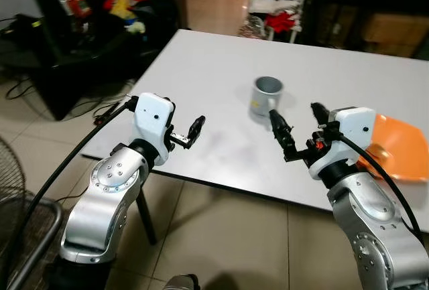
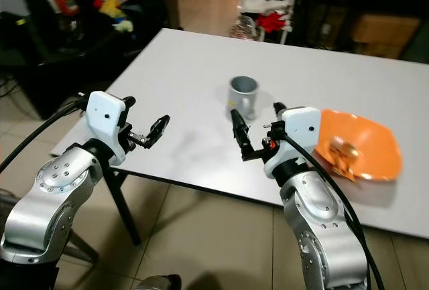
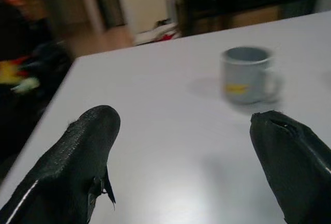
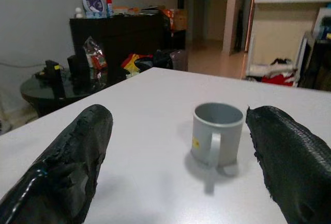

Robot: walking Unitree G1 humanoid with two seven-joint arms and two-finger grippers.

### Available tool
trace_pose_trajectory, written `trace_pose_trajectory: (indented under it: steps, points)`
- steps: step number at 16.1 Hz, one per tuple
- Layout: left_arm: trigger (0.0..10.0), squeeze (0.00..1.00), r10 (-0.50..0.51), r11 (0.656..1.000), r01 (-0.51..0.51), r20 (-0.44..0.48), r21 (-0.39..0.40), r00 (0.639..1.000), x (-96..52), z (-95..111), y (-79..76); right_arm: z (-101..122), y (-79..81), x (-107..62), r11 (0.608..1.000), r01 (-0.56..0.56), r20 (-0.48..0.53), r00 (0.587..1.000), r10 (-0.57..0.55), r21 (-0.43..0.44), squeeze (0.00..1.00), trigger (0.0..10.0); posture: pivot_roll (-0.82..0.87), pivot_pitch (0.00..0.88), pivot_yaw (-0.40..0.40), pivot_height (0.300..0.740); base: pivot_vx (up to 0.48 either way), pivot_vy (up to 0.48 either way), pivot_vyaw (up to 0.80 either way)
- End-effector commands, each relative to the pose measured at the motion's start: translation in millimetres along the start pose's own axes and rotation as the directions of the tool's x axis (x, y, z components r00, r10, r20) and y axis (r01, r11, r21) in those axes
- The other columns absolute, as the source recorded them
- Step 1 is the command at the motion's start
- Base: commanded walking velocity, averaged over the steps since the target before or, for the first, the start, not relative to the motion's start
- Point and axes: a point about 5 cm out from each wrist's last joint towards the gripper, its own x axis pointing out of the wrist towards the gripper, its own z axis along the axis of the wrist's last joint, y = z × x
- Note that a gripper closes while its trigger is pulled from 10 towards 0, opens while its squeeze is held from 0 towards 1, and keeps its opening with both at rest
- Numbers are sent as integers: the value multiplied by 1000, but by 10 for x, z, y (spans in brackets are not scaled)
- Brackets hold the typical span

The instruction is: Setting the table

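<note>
A grey mug (image 1: 267, 98) with a yellow mark stands upright near the middle of the white table (image 1: 201, 55). Its handle faces the front edge in the right wrist view, where the mug (image 4: 217, 133) sits just beyond my fingers. My right gripper (image 1: 298, 121) hovers over the table just in front of the mug, open and empty. Over the table's front left part my left gripper (image 1: 194, 131) is also open and holds nothing. An orange plate (image 2: 365, 139) with a small golden item on it lies at the right, beside my right wrist.
A black cabinet (image 1: 87, 42) with cluttered items stands left of the table, with cables on the tiled floor. A fan guard (image 1: 17, 196) is at the lower left. Shelves and boxes (image 1: 389, 29) line the far side. The table's front edge runs under both wrists.
</note>
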Motion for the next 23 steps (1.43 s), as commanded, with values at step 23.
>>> trace_pose_trajectory:
  steps: [23]
  points:
    - [10000,0,35,999,-36,-25,-25,999,55,5,52,-63,-124,82,991,113,23,994,-111,-72,1000,10000,39,0,19,740,0,0,800]
